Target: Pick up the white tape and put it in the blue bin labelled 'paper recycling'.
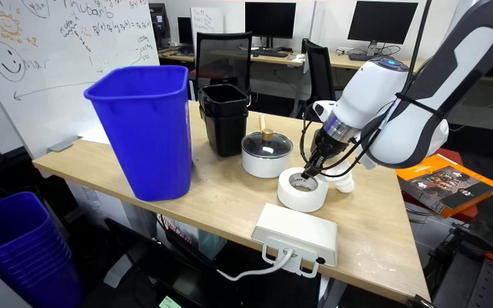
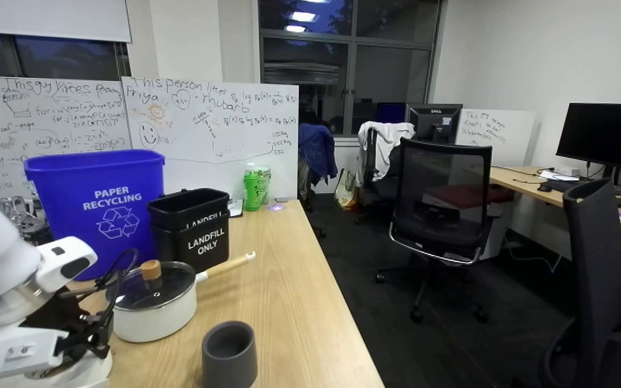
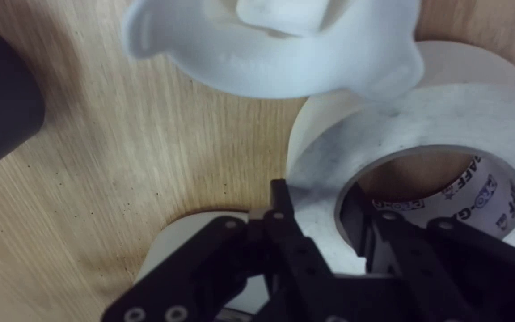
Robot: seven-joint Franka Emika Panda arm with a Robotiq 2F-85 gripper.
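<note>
White tape point(image 3: 423, 123) looks clamped by its wall between my fingers point(image 3: 282, 201), grasp seemingly done, leaving the lift, carry and drop into the blue bin point(image 1: 150, 141).

I see wooden counter point(image 1: 225, 192). On it: blue paper recycling bin point(image 2: 100, 210), nested landfill bins point(image 2: 194, 231), lidded saucepan point(image 1: 266, 158), white gaffer tape point(image 1: 302, 199), grey cup point(image 2: 229, 358), green bottle point(image 2: 252, 189).
</note>
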